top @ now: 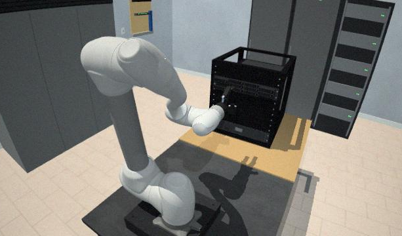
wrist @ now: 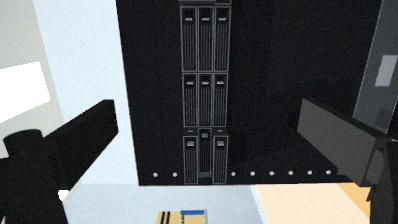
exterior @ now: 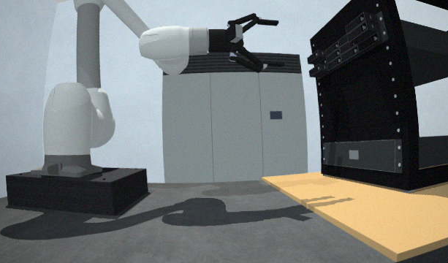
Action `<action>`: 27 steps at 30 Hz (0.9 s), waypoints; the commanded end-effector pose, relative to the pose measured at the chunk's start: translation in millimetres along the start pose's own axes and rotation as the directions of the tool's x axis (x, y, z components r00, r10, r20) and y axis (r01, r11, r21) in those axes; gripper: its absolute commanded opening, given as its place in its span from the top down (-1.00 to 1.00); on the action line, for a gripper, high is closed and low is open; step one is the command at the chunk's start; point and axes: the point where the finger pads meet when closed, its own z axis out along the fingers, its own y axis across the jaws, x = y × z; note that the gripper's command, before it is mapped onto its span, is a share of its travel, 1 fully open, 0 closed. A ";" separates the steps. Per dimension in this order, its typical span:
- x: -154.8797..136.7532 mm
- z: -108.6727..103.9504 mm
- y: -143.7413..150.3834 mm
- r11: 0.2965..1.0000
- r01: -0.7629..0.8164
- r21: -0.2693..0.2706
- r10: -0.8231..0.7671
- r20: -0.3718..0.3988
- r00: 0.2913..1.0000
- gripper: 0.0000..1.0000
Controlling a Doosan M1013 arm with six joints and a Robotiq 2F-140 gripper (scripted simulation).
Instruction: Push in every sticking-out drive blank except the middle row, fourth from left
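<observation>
1. The rack (exterior: pixel 403 109) is a black open-frame box with rows of pale screw dots down its front posts. It stands on the tan desk (exterior: pixel 355 219), toward the far end of it in the top view.
2. High on its front sits the band of drive blanks (exterior: pixel 346 40) — dark slotted faces with thin grey outlines and a small latch tab on each. In the wrist view the band (wrist: pixel 205 95) runs up the picture as three strips, turned on its side by the camera.
3. In the exterior view the blanks at the near-left end of the band (exterior: pixel 316 63) stand forward of the rack face. In the wrist view one blank in the lowest group (wrist: pixel 205 150) looks different from its two neighbours, darker and offset.
4. Low on the rack is a grey panel (exterior: pixel 362 155) with a small lighter square in its middle.
5. The gripper (exterior: pixel 271 44) hangs level with the blank band, well apart from the rack front, jaws spread wide and holding nothing.
6. Hard to make out: the wrist view cuts the band off at the top edge, so not all twelve blanks show. In the top view the wrist and gripper (top: pixel 227 95) cover part of the rack front, and single blanks cannot be told apart there.
</observation>
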 end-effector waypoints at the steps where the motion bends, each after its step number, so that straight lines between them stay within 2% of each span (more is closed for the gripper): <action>1: 0.1 0.2 -0.6 1.000 0.000 0.001 0.000 0.000 1.000 -1.00; 17: 1.7 1.8 -0.6 1.000 0.000 0.001 0.000 0.000 1.000 -1.00; 27: 15.1 14.4 -0.7 1.000 0.000 0.001 0.000 0.000 1.000 -1.00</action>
